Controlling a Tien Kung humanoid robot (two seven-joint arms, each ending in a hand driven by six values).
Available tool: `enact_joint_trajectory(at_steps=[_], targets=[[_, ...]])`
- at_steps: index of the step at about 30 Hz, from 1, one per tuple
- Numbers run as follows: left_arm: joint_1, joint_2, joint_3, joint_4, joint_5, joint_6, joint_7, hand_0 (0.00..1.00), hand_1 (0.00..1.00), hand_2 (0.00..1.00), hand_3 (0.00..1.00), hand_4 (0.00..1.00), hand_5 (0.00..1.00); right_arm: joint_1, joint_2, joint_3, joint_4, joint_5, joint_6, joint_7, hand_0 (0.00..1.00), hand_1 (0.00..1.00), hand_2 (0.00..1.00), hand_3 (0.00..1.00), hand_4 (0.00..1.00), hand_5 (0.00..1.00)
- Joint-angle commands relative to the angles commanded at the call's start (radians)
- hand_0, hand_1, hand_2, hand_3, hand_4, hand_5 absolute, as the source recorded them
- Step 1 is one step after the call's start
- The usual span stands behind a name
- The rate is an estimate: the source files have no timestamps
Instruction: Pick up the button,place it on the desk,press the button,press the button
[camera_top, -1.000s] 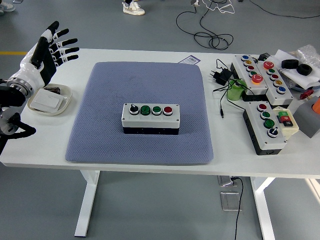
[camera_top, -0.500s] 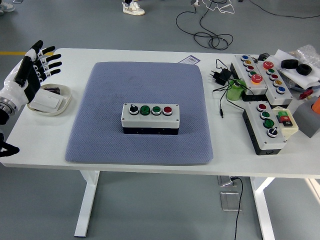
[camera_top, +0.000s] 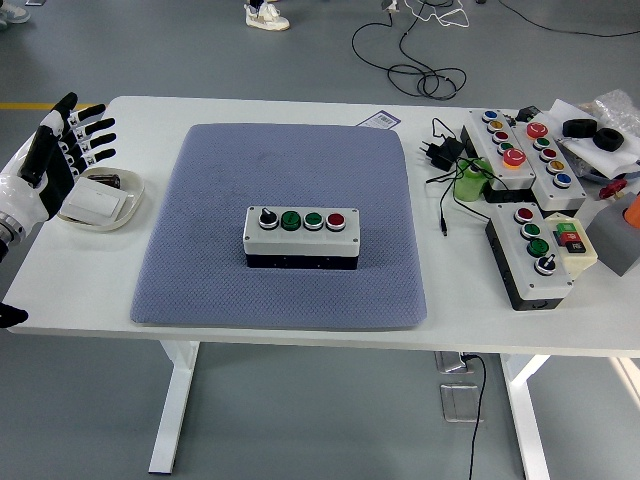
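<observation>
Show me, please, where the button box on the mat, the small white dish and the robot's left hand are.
button box (camera_top: 300, 232): head view, on its white top face.
white dish (camera_top: 128, 208): head view, on its right rim.
left hand (camera_top: 55, 155): head view, on its palm.

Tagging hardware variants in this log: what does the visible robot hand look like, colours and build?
Only the left hand shows, at the left edge. It has a black palm and five slim black fingers banded with white segments at the joints. The wrist and forearm shell behind it is glossy white. No cables or markings can be made out.
</observation>
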Motion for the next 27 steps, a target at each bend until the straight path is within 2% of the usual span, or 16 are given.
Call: enact_joint_trajectory(at_steps=[11, 27], targets=[[0.012, 0.020, -0.024, 0.004, 0.006, -0.043, 0.009, 0.875, 0.907, 0.903, 0.897, 0.770, 0.998, -0.005, 0.004, 0.009, 0.000, 0.006, -0.001, 0.003, 0.641, 0.508, 0.547, 0.591, 0.241, 0.368], [0.015, 0.012, -0.060, 0.012, 0.005, -0.066, 0.026, 0.922, 0.931, 0.941, 0.946, 0.783, 0.998, 0.000, 0.006, 0.008, 0.000, 0.020, 0.004, 0.011, 0.641, 0.507, 0.547, 0.591, 0.241, 0.368]])
